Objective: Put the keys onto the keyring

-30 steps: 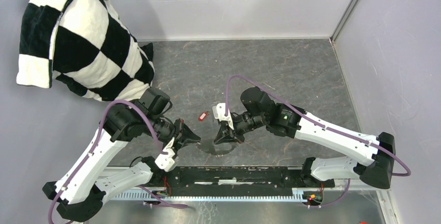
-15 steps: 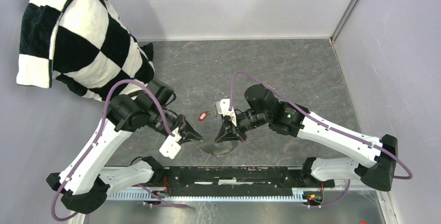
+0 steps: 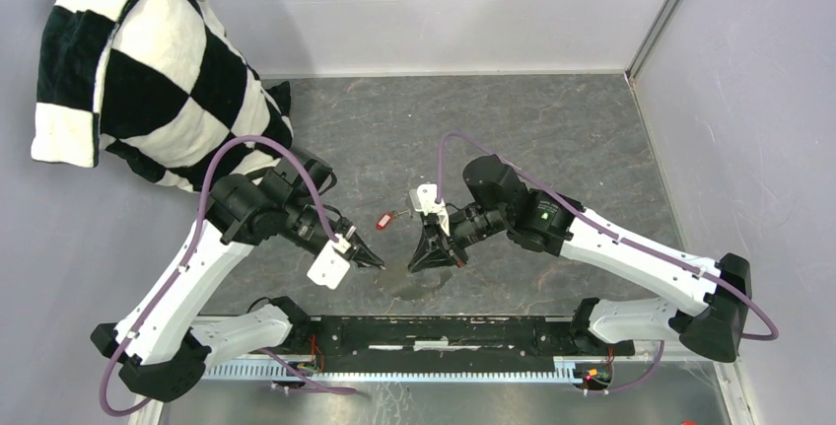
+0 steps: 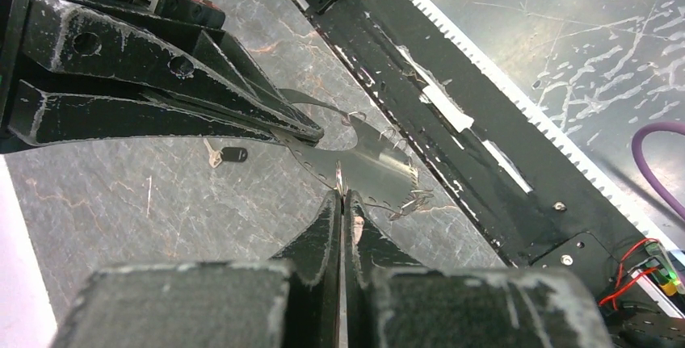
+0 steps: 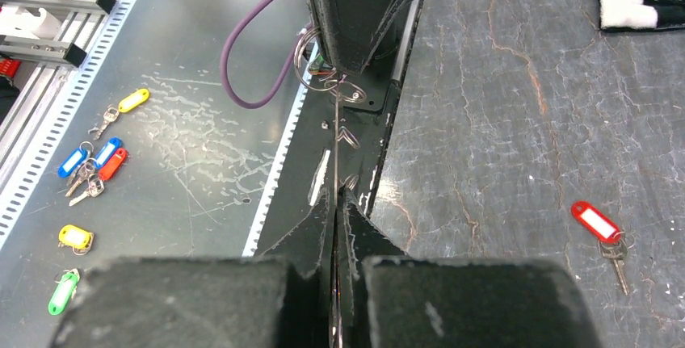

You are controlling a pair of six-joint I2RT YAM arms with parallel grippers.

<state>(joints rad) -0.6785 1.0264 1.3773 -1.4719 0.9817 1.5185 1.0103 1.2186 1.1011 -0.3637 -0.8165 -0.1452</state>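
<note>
Keyring [image 5: 335, 142] pinched taut between left hand [image 4: 340, 194] and right hand [image 5: 338, 190], both clenched; go gently, open a gap for red-tagged key [image 5: 596, 224].

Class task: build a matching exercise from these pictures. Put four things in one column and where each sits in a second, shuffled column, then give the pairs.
1 keyring
2 red-tagged key
3 checked cushion
4 blue-tagged keys

a on the metal shelf
b against the far left wall
c on the grey tabletop
d pinched between left claw and right claw

Pairs: 1d, 2c, 3b, 4a
</note>
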